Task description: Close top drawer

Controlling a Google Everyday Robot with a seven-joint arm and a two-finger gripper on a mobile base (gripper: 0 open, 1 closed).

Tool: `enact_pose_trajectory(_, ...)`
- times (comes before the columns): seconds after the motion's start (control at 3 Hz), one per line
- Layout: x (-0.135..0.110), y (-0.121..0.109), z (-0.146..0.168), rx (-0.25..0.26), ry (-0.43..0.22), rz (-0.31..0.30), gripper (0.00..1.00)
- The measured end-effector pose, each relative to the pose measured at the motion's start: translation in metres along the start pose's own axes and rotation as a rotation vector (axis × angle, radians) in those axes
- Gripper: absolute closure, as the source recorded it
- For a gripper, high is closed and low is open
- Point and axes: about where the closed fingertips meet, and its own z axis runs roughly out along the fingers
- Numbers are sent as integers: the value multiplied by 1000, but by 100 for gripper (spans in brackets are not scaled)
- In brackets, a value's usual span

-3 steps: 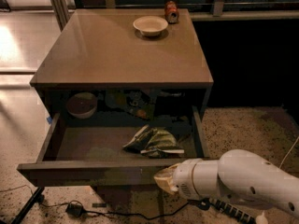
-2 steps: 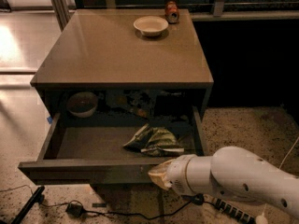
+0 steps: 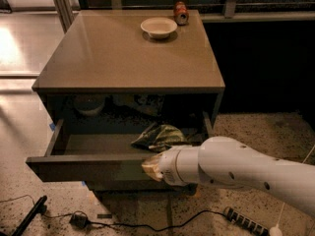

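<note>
Top drawer (image 3: pixel 83 167) open, one packet (image 3: pixel 160 135) inside; gripper (image 3: pixel 150 167) at front.

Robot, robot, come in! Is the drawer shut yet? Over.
Gripper at the top drawer front. Drawer open, not shut. Crumpled bag inside, lying low.

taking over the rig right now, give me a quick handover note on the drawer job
The tool sits at the front panel of the top drawer, right of centre, seemingly against it.
The drawer is pulled well out, with a crumpled bag inside.
Done: approach. Left: push it fully shut.
A bowl and can are on the cabinet top.
</note>
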Motion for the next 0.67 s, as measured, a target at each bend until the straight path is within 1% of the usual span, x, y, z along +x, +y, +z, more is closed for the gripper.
enact_pose_trajectory(0.33,13,-5,3,-2,28,17,100)
enact_pose_trajectory(0.67,47,-15,1,12,79,71,100)
